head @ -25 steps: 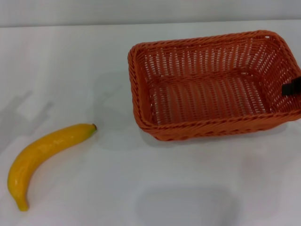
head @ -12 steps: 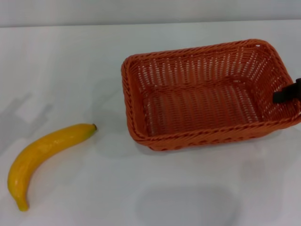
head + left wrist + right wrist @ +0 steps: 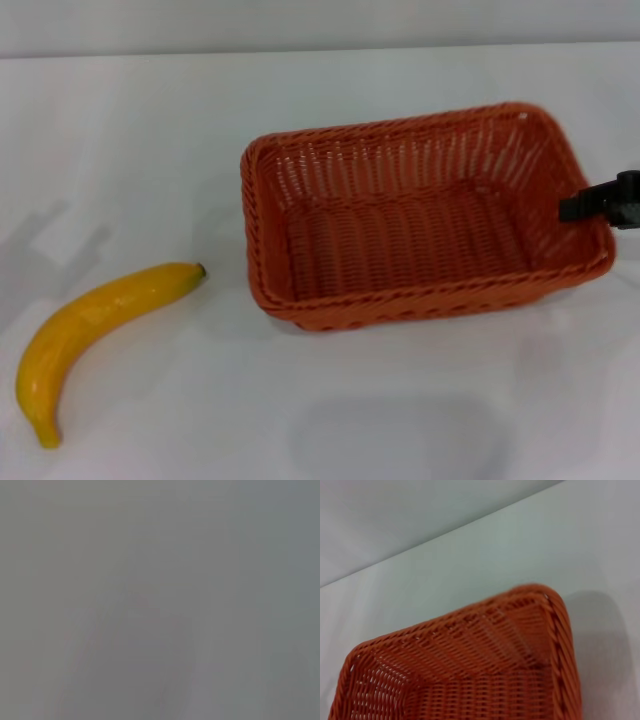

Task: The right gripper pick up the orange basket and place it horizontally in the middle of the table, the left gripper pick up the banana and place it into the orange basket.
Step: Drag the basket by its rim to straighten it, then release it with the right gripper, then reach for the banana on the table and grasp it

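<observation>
The orange basket [image 3: 400,240] is right of the table's [image 3: 150,130] middle in the head view, its long side running nearly left to right, slightly tilted. My right gripper [image 3: 580,208] reaches in from the right edge and is opening at the basket's right short wall, one black finger inside the rim. In the right wrist view the basket's inner walls and far corner [image 3: 485,680] fill the lower part. The yellow banana [image 3: 95,320] lies on the table at the front left, dark tip pointing toward the basket, a gap between them. My left gripper is out of view.
The white tabletop ends at a far edge [image 3: 320,50] along the top of the head view. The left wrist view shows only a blank grey surface.
The basket has moved left and a little toward me with my right gripper at its right wall. More of the gripper now shows. The banana has not moved.
</observation>
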Tool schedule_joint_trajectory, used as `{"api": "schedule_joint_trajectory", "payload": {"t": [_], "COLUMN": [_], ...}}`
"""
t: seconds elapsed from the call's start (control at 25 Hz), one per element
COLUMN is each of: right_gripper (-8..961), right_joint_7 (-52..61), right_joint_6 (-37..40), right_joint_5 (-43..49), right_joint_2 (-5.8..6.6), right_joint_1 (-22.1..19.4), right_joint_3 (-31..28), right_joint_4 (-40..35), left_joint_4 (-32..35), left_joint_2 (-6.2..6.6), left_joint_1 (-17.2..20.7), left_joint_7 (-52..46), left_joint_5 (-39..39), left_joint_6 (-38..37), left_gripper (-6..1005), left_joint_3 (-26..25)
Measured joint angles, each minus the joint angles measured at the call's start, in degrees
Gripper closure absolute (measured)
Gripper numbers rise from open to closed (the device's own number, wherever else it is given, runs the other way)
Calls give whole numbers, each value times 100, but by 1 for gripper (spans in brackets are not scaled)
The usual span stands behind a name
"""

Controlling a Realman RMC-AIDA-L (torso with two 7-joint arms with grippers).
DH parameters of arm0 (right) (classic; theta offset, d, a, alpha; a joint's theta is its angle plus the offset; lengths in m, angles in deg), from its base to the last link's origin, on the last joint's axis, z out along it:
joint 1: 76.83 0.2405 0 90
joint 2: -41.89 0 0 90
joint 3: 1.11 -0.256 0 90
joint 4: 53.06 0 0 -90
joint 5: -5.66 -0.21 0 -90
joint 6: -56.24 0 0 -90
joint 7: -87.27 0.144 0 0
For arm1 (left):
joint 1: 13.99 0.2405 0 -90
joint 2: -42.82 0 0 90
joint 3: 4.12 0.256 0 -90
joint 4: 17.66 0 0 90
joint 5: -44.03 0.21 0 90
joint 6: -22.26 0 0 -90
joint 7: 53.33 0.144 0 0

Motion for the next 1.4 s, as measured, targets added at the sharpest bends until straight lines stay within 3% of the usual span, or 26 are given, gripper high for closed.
{"api": "schedule_joint_trajectory", "payload": {"t": [0.24,0.48,0.68,0.84,1.0,1.2,1.24,1.28,1.4], "right_gripper": [598,579,560,545,530,511,507,503,492], "right_joint_7": [-23,-61,-580,-1445,-2315,-3760,-4020,-4293,-4977], "right_joint_6": [-235,-326,-381,-390,-322,-243,-230,-219,-184], "right_joint_5": [-42,-13,-21,-32,-27,-188,-251,-325,-703], "right_joint_2": [92,306,501,563,532,286,229,176,90], "right_joint_1": [132,236,259,210,88,-109,-152,-210,-379], "right_joint_3": [-159,-231,-865,-1635,-2105,-2889,-3058,-3245,-3634], "right_joint_4": [-35,-54,-94,-110,-132,-161,-167,-177,-146], "left_joint_4": [-7,-8,-259,-1058,-2196,-3671,-4009,-4009,-4238], "left_joint_2": [0,-5,8,10,9,68,183,183,443], "left_joint_1": [11,11,16,9,-136,-489,-746,-746,-1157], "left_joint_7": [0,-27,-467,-1398,-2673,-4210,-4669,-4669,-5128], "left_joint_5": [-30,-37,25,390,1142,2635,3171,3171,3765], "left_joint_6": [74,145,149,141,55,87,243,243,592], "left_gripper": [227,227,227,227,227,226,226,226,226], "left_joint_3": [-19,-23,-5,9,16,21,31,31,179]}}
